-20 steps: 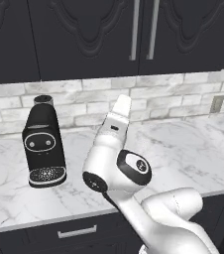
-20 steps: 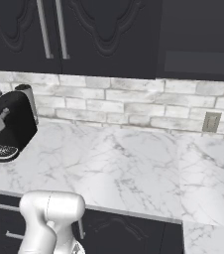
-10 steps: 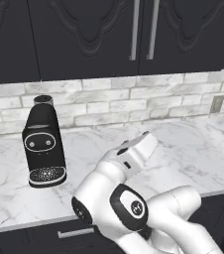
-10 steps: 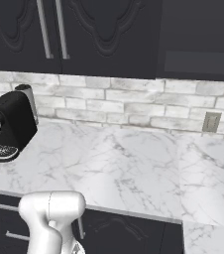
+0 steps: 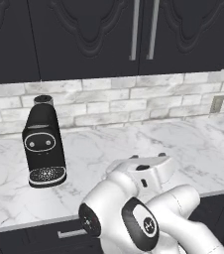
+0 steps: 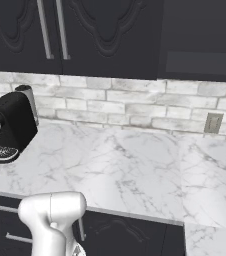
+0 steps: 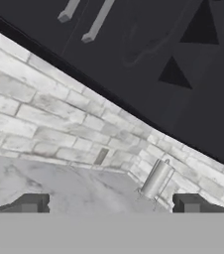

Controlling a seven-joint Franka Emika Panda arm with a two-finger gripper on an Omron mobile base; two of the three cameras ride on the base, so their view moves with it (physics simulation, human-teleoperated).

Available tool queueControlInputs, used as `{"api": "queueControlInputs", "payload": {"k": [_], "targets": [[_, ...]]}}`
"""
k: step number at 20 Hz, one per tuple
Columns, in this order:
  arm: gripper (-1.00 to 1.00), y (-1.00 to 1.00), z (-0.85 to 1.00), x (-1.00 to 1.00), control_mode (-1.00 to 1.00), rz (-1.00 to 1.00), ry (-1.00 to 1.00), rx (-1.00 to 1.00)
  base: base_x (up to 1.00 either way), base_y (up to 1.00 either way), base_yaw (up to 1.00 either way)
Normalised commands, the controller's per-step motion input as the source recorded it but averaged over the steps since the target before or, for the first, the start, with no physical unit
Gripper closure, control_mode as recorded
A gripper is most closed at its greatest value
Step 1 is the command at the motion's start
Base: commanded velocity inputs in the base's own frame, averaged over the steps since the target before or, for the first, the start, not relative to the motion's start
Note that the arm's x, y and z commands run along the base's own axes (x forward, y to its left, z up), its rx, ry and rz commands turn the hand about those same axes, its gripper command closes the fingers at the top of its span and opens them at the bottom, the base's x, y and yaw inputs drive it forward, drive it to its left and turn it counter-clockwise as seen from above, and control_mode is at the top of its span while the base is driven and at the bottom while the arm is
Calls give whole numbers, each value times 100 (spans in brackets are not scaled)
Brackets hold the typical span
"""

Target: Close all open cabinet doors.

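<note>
the cabinet doors (image 5: 89,34) run along the top of both base views, from about ten to two o'clock, above the brick backsplash (image 5: 134,101); the pair meeting at the two slim vertical handles (image 5: 142,30) sits flush and shut, and the same two handles show in the right base view at eleven o'clock (image 6: 52,27). at one to two o'clock in the right base view a plainer dark panel (image 6: 202,40) stands beside them; whether that is a door standing open cannot be told from here. the change of the last second is in the arm (image 5: 134,208): a second ago it stood upright near the coffee machine (image 5: 42,144), and it has now folded down low over the front edge of the marble desk (image 5: 193,144), at five to six o'clock in the left base view, clear of everything. in the hand view the hand (image 7: 111,203) is spread wide with nothing between its tips, looking up and tilted at the backsplash, a wall outlet (image 7: 101,157), a small silver cylinder (image 7: 155,179) and the underside of the doors (image 7: 134,49). the whole scene sits as it did, so the base has not driven. i judge the arm to be tucking away after a push, which suggests this pair is done and any further open door lies elsewhere, likely to the right.
</note>
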Motion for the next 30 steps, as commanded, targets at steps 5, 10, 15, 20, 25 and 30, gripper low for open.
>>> {"api": "queueControlInputs", "payload": {"k": [5,10,15,20,25,30], "targets": [[-100,-37,-18,-52,-100,0,-7,18,0,0,0],[-100,-26,-4,-16,-100,0,-10,9,0,0,0],[-100,-14,-6,-2,-100,0,-2,4,0,0,0],[-100,0,0,0,-100,0,0,0,0,0,0],[-100,0,0,0,-100,0,0,0,0,0,0],[-100,0,0,0,-100,0,0,0,0,0,0]]}}
